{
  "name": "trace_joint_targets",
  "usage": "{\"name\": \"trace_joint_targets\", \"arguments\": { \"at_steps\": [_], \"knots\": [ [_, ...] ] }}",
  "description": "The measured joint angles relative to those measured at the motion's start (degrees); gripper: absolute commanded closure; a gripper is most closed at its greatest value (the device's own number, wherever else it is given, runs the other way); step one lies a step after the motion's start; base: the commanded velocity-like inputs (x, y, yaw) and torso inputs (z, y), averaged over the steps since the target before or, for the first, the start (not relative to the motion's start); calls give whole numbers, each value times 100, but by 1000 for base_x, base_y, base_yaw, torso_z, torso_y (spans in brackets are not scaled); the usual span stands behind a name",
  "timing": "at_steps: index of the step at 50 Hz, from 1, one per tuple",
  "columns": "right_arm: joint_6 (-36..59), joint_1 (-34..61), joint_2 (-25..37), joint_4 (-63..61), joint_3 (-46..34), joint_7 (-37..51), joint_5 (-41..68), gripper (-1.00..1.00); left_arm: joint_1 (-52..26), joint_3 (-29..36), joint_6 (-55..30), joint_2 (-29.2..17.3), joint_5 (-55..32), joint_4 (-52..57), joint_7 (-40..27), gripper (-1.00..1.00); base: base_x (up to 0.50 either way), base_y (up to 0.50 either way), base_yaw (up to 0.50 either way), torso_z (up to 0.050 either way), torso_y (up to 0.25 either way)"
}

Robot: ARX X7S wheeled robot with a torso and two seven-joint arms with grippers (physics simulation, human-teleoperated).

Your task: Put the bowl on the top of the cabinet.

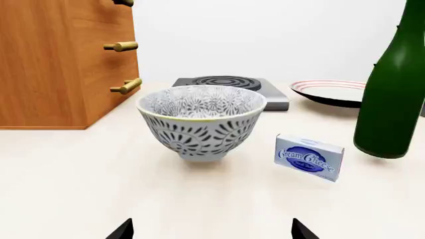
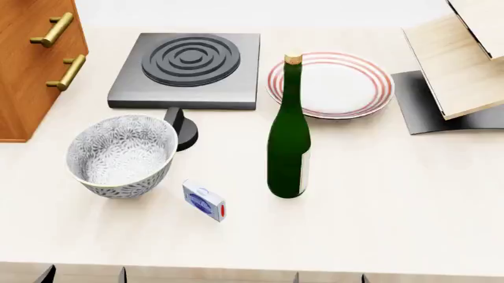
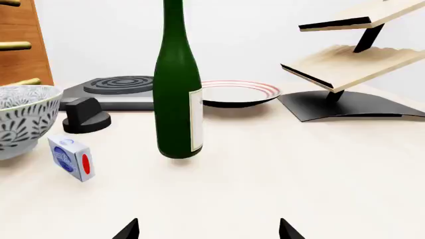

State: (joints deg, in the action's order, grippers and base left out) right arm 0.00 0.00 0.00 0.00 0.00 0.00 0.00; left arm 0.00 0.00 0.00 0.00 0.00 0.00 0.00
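Note:
The bowl [image 2: 122, 154], deep and white with a fine grey floral pattern, stands upright on the pale counter at the left. In the left wrist view the bowl [image 1: 201, 122] is straight ahead of my left gripper [image 1: 212, 230], a short way off. That gripper is open with nothing between its fingers. The orange-brown cabinet [image 2: 32, 65] with brass bar handles rises just behind and left of the bowl; its top is out of view. My right gripper [image 3: 208, 230] is open and empty too, low over the counter's near edge, with the bowl [image 3: 20, 119] off to its left.
A tall green bottle [image 2: 289, 135] stands mid-counter, with a small blue cream cheese box [image 2: 205, 201] between it and the bowl. Behind are a black hotplate [image 2: 189, 62] with its knob [image 2: 181, 127], a red-rimmed plate [image 2: 331, 85] and a pale wooden rack [image 2: 464, 59].

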Motion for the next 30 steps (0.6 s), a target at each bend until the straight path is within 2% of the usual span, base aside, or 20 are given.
{"name": "trace_joint_targets", "arguments": {
  "at_steps": [10, 30],
  "knots": [
    [191, -34, 171, -277, -215, 231, 74, -100, 11, 139, -134, -129, -106, 254, -179, -100, 0, 0, 0, 0, 0],
    [1386, -93, 562, -2401, -531, 437, 19, -100, 74, 413, -857, -424, -141, 1712, -517, -100, 0, 0, 0, 0, 0]
  ]
}}
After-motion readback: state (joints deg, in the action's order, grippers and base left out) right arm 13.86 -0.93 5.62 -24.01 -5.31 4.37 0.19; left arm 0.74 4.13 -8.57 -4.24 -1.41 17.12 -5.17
